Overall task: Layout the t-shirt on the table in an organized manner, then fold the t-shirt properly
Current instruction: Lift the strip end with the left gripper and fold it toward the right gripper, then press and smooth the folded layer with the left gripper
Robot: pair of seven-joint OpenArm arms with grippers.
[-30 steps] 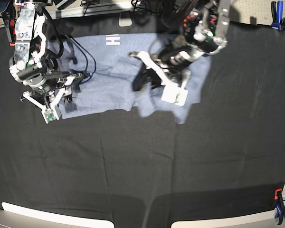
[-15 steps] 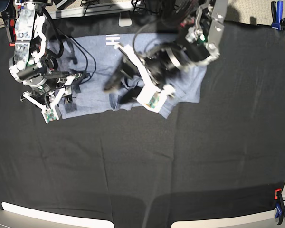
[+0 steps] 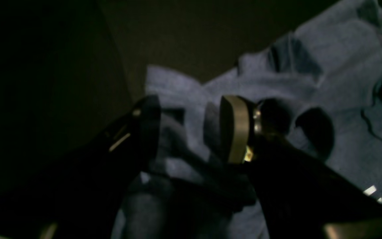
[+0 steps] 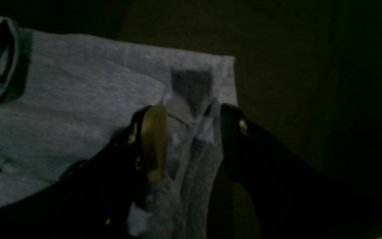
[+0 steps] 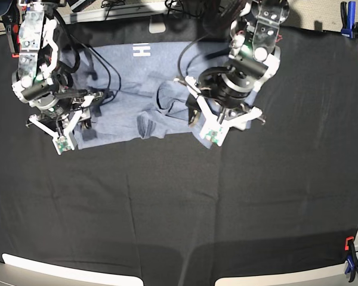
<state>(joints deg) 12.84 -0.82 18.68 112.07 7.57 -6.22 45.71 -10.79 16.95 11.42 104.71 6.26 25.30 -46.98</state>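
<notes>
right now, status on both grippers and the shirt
Left gripper open above the t-shirt, nothing held. Right gripper part open above the shirt's left end, nothing held. Shirt rumpled, partly folded, on the table. Nothing in the way.

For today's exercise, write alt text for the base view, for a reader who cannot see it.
A light blue-grey t-shirt lies rumpled near the far edge of the black-draped table. The right gripper hovers over the shirt's left end, and the left gripper sits over the shirt's right part with its jaws apart.
</notes>
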